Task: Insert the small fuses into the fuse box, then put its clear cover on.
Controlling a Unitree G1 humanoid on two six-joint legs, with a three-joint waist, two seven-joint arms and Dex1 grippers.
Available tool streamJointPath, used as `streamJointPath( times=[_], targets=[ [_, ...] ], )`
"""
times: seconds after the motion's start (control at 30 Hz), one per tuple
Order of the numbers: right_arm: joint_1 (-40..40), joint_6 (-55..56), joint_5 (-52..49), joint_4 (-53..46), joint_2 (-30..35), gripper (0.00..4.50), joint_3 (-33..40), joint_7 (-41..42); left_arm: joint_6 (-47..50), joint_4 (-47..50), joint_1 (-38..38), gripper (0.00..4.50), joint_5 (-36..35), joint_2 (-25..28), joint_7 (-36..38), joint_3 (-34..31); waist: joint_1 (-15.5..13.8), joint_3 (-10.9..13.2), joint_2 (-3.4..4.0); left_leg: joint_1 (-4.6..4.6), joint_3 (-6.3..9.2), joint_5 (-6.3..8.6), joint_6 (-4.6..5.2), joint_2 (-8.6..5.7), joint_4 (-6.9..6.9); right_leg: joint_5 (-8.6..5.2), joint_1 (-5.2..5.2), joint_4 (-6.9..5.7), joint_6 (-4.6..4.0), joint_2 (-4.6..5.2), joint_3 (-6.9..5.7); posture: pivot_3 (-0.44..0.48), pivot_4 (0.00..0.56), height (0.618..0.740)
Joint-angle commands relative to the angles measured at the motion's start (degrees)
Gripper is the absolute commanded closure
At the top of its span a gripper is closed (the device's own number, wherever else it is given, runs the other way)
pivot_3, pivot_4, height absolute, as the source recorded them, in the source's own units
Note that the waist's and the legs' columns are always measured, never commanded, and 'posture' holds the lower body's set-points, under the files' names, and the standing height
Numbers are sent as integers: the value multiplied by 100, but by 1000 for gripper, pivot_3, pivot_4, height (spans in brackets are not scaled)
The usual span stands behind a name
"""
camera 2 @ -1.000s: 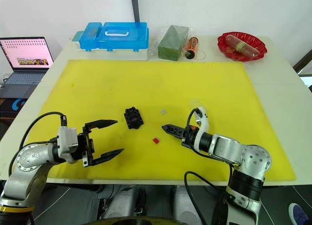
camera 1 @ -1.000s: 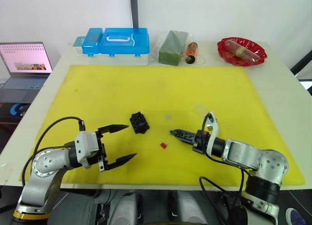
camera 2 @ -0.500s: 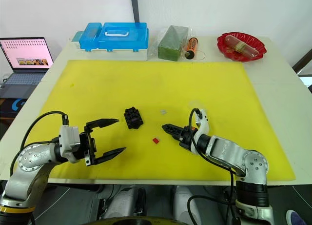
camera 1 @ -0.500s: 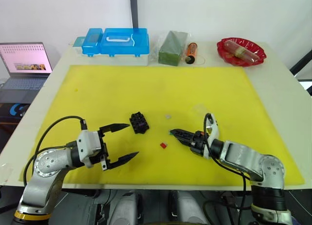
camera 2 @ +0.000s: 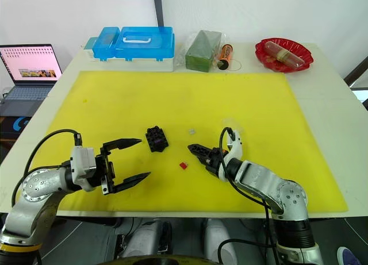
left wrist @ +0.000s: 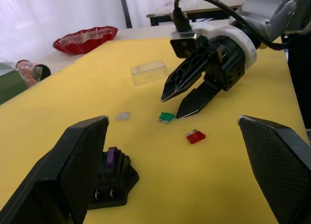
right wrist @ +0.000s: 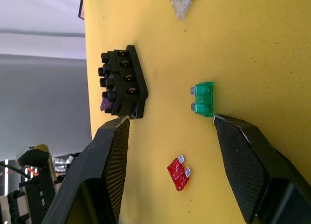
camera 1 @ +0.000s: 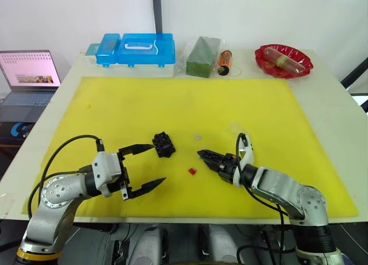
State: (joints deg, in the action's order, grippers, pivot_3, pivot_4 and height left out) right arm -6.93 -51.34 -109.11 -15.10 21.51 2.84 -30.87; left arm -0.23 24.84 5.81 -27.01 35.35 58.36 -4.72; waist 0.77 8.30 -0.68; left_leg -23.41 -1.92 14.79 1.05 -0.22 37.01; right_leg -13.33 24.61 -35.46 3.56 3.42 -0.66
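R gripper [left wrist: 187,98], jaws a little apart and empty, sits low over the green fuse [left wrist: 166,117] w/ one tip just beside it. Risk: the tip nudges it flat along the yellow mat [camera 1: 190,104] or pinches it crooked, so it won't seat in the fuse box [camera 1: 164,144]. L gripper [camera 1: 142,168] wide open, empty, near box; count: 4 fuses (green, red fuse [camera 1: 192,171], grey fuse [left wrist: 122,116] loose, purple fuse [left wrist: 112,157] already in box), 1 box, 1 clear cover [left wrist: 148,71] on mat beyond R gripper.

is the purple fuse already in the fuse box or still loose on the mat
In. The purple fuse stands in a slot at the end of the fuse box, while the green fuse, red fuse and pale fuse lie loose on the mat.
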Motion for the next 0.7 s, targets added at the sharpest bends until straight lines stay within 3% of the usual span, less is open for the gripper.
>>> streamJointPath(
  times=[0.03, 0.7],
  targets=[
    [69, 169, 132, -134, -25, 1624, -109, 32, 52, 182, -75, 0, -115, -13, -75, 18, -2, 0, 0, 1, 0, 0, 0, 0, 0, 0, -1, 0, 0, 0, 0, 0, 150, 740],
    [63, 487, 423, -81, -95, 1624, -175, 169, 174, 259, -53, 0, -167, -22, -175, 55, -4, -1, -1, 4, 0, 0, 0, 2, 2, -1, -5, 0, -2, 0, 1, 0, 150, 740]
  ],
)
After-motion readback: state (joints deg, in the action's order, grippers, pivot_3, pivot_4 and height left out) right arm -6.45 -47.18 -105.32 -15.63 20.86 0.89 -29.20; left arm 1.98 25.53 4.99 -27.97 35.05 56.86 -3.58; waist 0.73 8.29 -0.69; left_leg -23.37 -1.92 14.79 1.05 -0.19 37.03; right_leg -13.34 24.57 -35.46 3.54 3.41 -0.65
